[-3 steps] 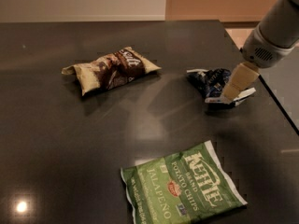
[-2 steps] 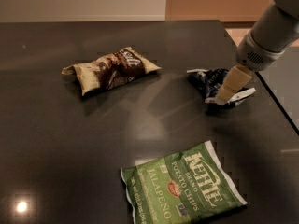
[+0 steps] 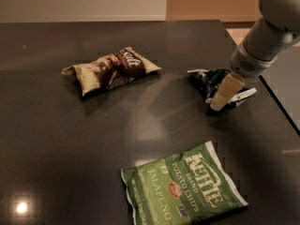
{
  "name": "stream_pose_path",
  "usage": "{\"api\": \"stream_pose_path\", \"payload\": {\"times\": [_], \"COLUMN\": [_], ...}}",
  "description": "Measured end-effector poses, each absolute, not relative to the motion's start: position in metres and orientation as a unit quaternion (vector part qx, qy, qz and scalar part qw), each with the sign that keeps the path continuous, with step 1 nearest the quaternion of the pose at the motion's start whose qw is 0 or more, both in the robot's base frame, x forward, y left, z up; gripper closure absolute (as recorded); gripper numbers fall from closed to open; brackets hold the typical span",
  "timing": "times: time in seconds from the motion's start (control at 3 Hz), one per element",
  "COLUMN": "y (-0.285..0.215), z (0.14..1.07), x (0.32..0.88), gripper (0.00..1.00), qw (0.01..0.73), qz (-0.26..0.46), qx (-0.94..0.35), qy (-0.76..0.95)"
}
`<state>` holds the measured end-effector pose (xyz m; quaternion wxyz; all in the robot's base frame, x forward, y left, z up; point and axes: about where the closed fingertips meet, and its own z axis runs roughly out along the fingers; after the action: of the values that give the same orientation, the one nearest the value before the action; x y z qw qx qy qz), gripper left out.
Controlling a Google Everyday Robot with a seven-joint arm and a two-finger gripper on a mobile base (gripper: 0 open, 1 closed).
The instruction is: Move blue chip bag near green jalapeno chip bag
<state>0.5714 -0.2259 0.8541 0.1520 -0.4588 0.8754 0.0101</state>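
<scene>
The blue chip bag [image 3: 206,79] lies crumpled on the dark table [image 3: 154,121] at the right, near the table's right edge. My gripper [image 3: 221,100] hangs from the grey arm [image 3: 262,41] that comes in from the upper right. It is down on the right half of this bag and covers part of it. The green jalapeno chip bag [image 3: 184,189] lies flat at the front, below and a little left of the blue bag, well apart from it.
A brown-and-tan chip bag [image 3: 110,69] lies at the middle left of the table. The table's right edge [image 3: 281,109] runs diagonally just behind the gripper. A pale wall and an orange panel stand beyond the far edge.
The gripper has moved a little left and down, further over the blue chip bag. None of the three bags has visibly moved.
</scene>
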Motion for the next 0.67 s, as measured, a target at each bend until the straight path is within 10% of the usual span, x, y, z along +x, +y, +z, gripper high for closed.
{"api": "stream_pose_path", "payload": {"times": [0.67], "y": [-0.2260], "z": [0.8434], "x": [0.5680], "gripper": [0.41], "qw": [0.142], "qz": [0.010], "qx": [-0.460], "qy": [0.877]}}
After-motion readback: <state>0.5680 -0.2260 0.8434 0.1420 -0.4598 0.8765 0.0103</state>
